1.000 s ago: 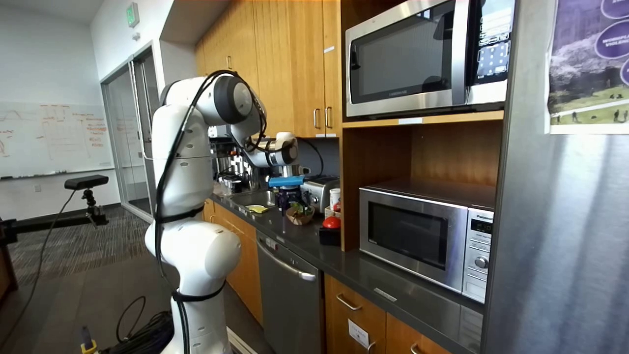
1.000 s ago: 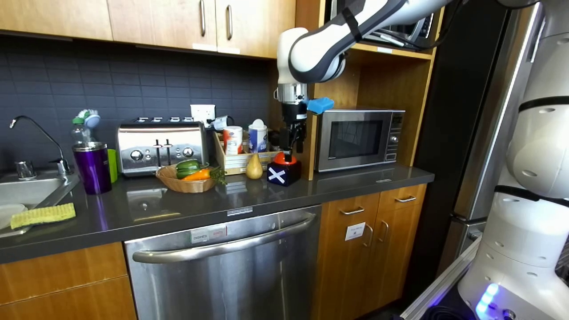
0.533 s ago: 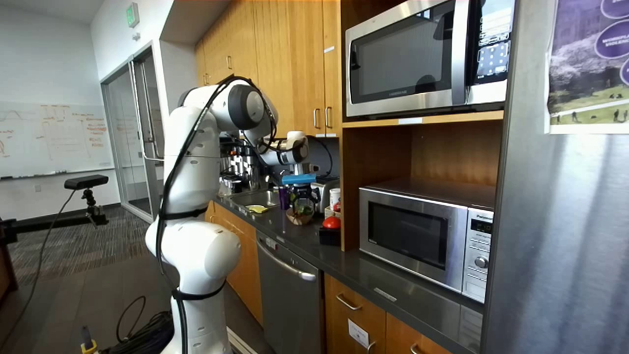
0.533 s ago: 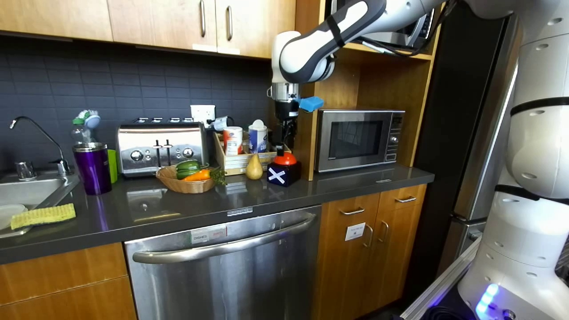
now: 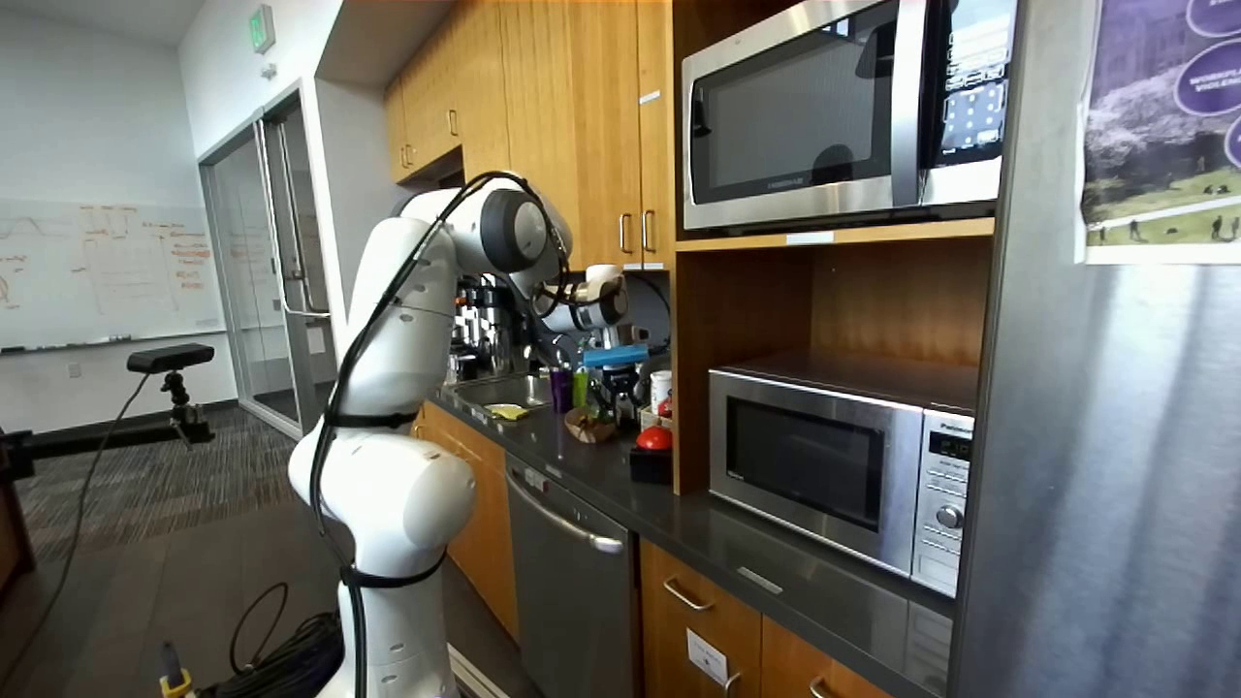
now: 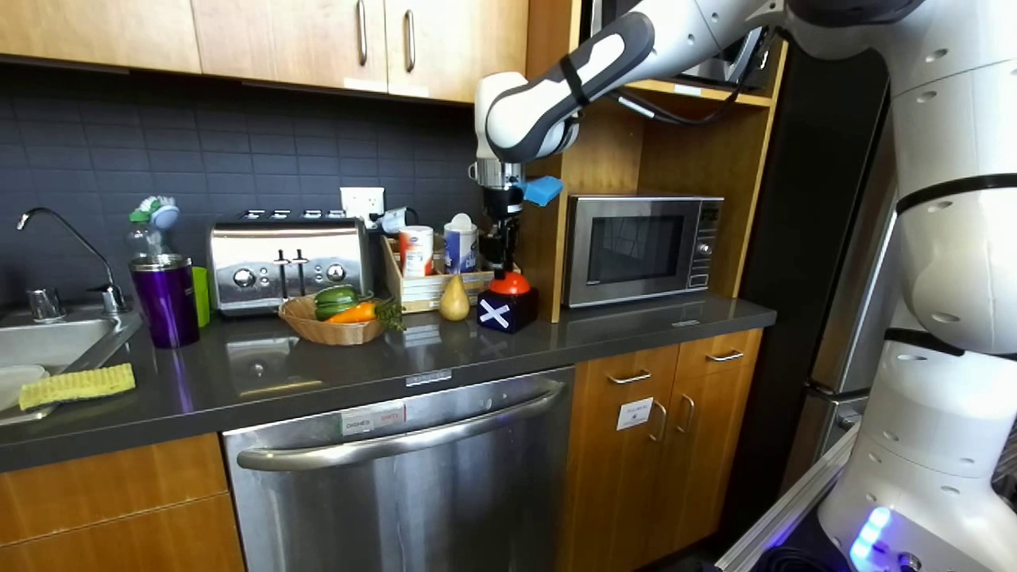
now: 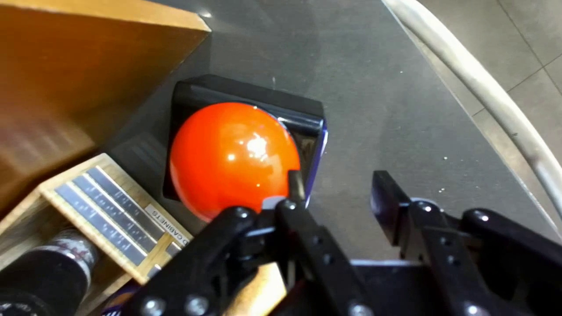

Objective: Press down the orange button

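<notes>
The orange button (image 7: pixel 232 158) sits near the wooden panel (image 7: pixel 88 66), the empty gripper (image 7: pixel 339 188) parted partway and farther from that panel, so lining up seems the step, probably calling next for a shift panelward, then downward pressing.

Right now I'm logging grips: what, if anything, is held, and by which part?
Nothing is held; the tool stands open, with the orange button outside its grasp.
</notes>
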`<state>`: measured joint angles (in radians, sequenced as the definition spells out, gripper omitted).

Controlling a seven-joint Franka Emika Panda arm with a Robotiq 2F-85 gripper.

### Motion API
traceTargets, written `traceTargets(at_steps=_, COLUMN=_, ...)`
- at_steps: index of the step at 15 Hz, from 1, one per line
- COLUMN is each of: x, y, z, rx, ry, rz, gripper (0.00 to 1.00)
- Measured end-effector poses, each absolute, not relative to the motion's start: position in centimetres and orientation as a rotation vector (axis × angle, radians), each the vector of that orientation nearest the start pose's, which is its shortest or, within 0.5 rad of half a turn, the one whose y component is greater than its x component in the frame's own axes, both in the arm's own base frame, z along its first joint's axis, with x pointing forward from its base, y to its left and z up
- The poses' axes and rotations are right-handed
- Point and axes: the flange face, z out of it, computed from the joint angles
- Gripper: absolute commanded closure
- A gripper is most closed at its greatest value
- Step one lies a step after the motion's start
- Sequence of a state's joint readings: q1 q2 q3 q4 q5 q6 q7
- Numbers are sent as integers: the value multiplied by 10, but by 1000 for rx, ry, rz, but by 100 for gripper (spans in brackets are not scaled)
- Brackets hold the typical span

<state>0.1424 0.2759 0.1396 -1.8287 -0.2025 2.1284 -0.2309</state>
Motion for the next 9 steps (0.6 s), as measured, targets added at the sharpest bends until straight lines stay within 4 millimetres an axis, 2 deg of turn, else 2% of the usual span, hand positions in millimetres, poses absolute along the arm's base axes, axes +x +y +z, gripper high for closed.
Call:
traceTargets(at_steps=2, x=620, y=158, z=386, rx=-3153, ry=-1024, rz=-51, gripper=100)
traceTargets(at_steps=9, x=645, y=145, z=383, rx=-3210, ry=-1104, rz=-11, gripper=100)
